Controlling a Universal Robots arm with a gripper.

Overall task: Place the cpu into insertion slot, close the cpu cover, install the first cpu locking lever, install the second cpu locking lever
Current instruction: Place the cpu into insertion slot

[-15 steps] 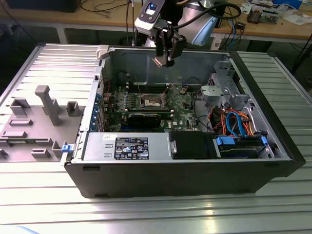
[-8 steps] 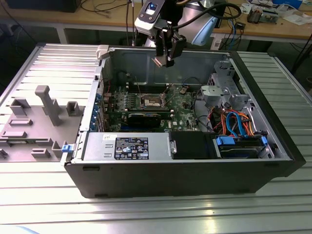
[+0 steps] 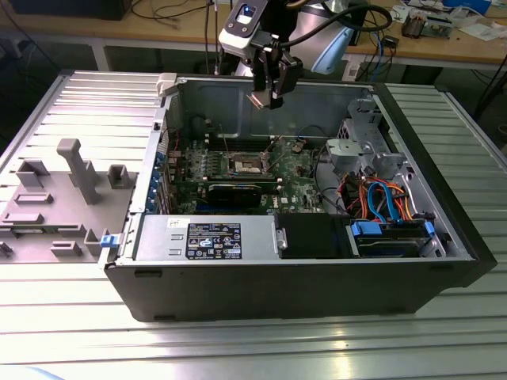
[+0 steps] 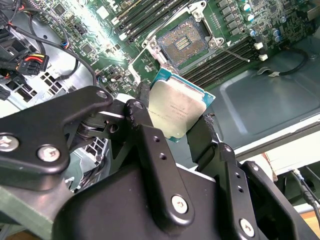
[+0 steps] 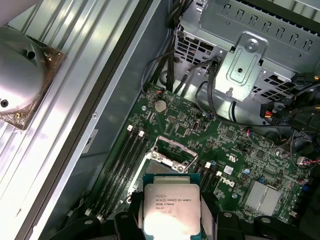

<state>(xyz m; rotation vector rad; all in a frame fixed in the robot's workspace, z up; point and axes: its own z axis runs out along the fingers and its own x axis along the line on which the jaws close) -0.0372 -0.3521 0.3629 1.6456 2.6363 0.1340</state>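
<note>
Two fingers [image 4: 150, 150] of the gripper [image 4: 175, 107] are clamped on opposite edges of the cpu [image 4: 176, 111], closed down to the chip's width. The chip should be light, thin and stiff. Its metal top looks smooth, and its underside is probably delicate. The bare edges seem the safest place to hold it, and that is where it is held. It hangs in the gripper above the open case [image 3: 317, 285]. The slot [image 4: 182, 42] lies well below the gripper, its pin field bare.
</note>
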